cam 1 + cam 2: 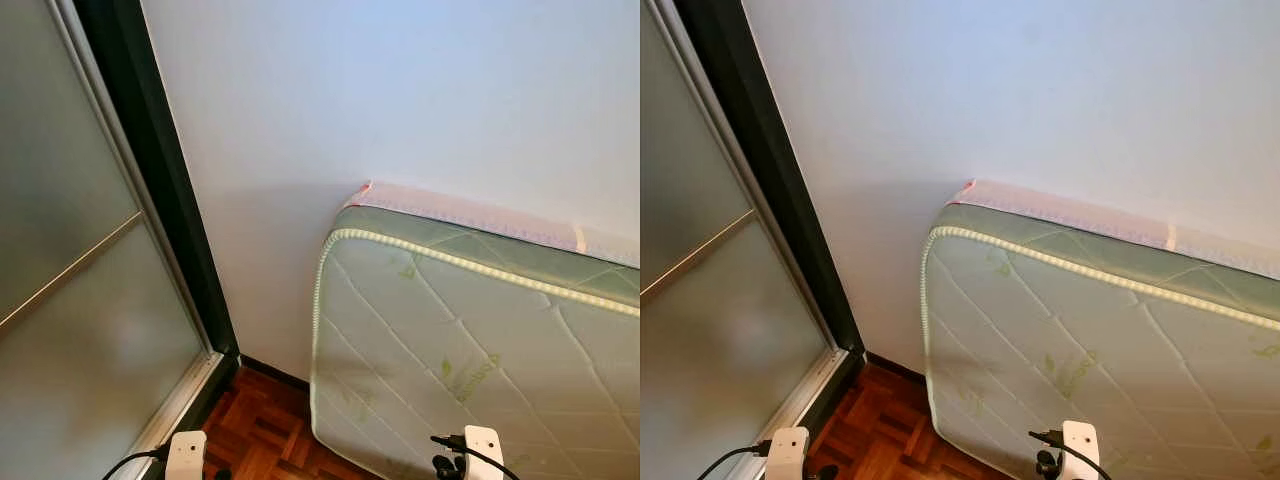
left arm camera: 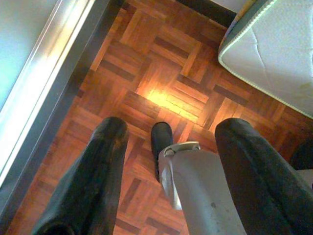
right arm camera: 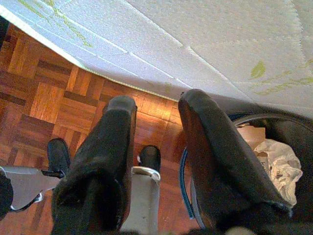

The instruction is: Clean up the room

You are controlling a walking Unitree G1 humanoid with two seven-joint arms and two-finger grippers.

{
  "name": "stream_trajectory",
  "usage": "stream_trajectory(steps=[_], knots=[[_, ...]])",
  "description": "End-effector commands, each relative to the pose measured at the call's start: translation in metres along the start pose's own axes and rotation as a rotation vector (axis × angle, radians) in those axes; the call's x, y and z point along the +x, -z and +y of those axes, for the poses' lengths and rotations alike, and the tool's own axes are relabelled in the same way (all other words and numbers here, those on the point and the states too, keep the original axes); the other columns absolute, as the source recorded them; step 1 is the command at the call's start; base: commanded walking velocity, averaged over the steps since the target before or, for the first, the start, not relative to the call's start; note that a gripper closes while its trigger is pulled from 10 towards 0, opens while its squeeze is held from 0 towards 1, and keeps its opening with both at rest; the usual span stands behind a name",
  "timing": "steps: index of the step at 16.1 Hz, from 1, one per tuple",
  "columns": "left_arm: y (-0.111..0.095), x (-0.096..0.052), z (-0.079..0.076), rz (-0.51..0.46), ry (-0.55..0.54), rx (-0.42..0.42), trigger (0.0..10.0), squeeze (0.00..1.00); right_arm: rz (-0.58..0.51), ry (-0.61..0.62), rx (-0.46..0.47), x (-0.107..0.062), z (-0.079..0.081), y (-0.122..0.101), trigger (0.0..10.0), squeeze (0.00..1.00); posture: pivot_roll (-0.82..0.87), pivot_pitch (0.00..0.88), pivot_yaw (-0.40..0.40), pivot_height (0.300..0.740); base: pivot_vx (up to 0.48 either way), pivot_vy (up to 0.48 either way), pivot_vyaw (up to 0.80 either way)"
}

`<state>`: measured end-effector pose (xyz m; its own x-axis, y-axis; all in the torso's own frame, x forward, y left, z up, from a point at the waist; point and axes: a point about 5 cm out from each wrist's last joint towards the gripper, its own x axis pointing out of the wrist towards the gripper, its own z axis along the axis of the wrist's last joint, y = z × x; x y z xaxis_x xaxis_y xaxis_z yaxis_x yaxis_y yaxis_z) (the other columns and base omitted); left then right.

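Your head views cut off most of the room: you see a white wall [image 1: 400, 90], a frosted sliding door [image 1: 70, 300] and a quilted mattress [image 1: 470, 350] standing on its long edge, leaning against the wall. Both arms hang low. Your left gripper [image 2: 168, 142] is spread open over parquet floor [image 2: 146, 63], holding nothing. Your right gripper [image 3: 156, 122] is also open, beside a dark bin [image 3: 288, 132] with crumpled paper [image 3: 274, 161] inside, partly hidden by a finger.
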<state>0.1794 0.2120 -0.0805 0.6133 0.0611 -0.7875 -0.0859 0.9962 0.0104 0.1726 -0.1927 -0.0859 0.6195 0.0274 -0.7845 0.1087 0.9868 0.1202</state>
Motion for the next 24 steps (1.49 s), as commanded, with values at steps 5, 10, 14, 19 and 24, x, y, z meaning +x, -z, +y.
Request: stream_trajectory(steps=[5,10,14,19,24], knots=[[0.041,-0.016,0.017,0.094,0.087,0.024,10.0,0.00,0.127,-0.004,0.040,-0.018,-0.029,0.038,10.0,0.00,0.06,0.057,-0.039,0.740,0.000,0.000,0.00],[0.037,-0.015,0.018,0.084,0.088,0.028,10.0,0.00,0.095,0.014,0.089,-0.017,-0.032,0.034,10.0,0.00,0.06,0.076,-0.035,0.740,0.000,0.000,0.00],[0.039,-0.015,0.017,0.089,0.086,0.026,10.0,0.00,0.091,0.009,0.086,-0.017,-0.033,0.032,10.0,0.00,0.06,0.078,-0.039,0.740,0.000,0.000,0.00],[0.040,-0.016,0.018,0.087,0.091,0.022,10.0,0.00,0.068,-0.003,0.108,-0.017,-0.034,0.029,10.0,0.00,0.06,0.089,-0.045,0.740,0.000,0.000,0.00],[0.043,-0.017,0.020,0.097,0.089,0.021,10.0,0.00,0.075,-0.016,0.110,-0.016,-0.028,0.030,10.0,0.00,0.06,0.101,-0.047,0.740,0.000,0.000,0.00]])
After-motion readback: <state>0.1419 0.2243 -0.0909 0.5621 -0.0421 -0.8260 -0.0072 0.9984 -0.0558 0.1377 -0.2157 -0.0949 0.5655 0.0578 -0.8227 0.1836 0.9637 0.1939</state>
